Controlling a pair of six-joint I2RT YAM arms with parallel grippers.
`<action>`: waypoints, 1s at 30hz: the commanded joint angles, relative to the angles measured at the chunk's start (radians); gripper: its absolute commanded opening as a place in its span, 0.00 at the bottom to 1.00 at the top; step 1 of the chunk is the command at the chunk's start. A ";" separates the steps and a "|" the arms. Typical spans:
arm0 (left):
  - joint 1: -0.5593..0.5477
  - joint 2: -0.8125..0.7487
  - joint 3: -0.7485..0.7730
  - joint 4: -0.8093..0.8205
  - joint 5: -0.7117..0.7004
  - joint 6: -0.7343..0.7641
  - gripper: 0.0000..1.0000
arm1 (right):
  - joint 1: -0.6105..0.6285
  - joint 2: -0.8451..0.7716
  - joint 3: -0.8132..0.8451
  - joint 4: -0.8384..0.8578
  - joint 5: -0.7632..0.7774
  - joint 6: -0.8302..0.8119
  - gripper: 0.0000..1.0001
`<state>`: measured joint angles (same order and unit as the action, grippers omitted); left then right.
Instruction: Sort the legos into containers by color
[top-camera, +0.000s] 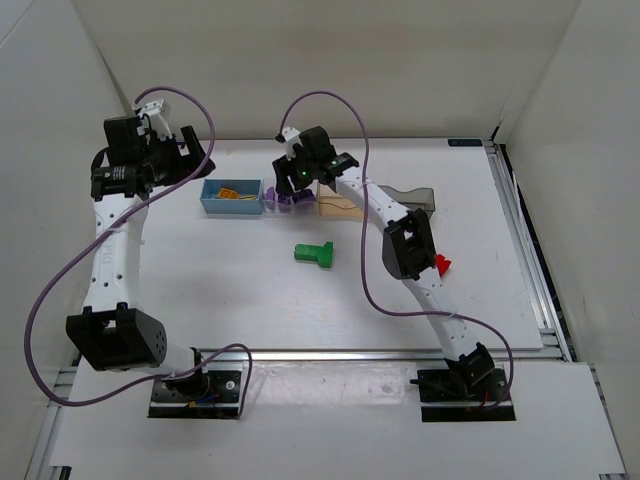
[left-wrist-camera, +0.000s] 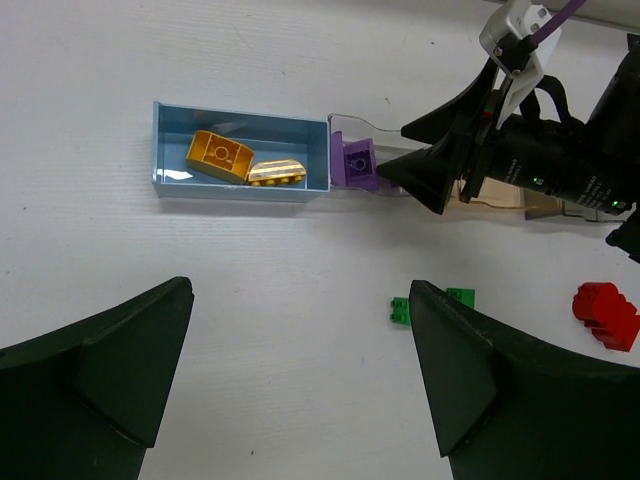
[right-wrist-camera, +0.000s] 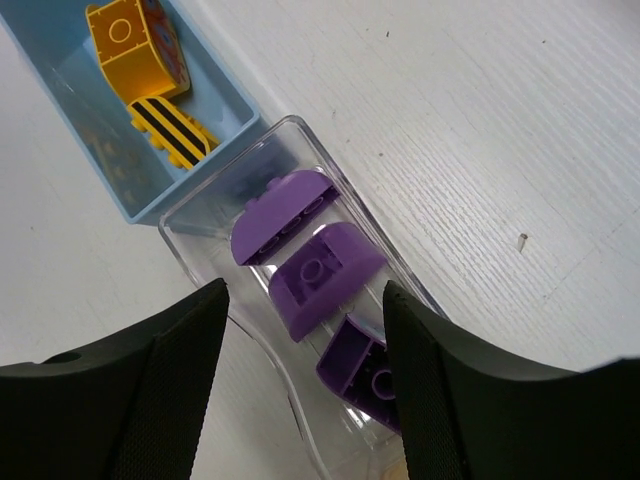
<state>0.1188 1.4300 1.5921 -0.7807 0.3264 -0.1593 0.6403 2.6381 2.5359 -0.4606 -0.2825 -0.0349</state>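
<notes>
Purple legos (right-wrist-camera: 310, 270), three, occupy the clear box (right-wrist-camera: 235, 185), two yellow legos (left-wrist-camera: 220, 155) the blue box (left-wrist-camera: 240, 190); both jaws apart.

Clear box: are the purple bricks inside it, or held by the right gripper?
Inside. The purple bricks lie within the walls of the clear box; the right gripper hangs open, empty.

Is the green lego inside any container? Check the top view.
No, the green lego lies on the table, outside and apart from the blue box.
</notes>
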 joint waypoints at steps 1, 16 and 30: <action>0.005 -0.028 -0.017 0.018 0.042 0.003 1.00 | 0.007 -0.027 0.031 0.036 0.008 -0.020 0.67; -0.116 -0.011 -0.207 -0.252 0.510 0.721 0.99 | -0.264 -0.608 -0.285 -0.277 -0.551 -0.246 0.71; -0.444 0.139 -0.388 0.076 0.338 1.020 0.88 | -0.461 -1.095 -0.923 -0.575 -0.515 -0.675 0.65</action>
<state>-0.2829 1.5520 1.2156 -0.8356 0.6949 0.7654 0.1955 1.6638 1.6672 -1.0111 -0.8135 -0.6598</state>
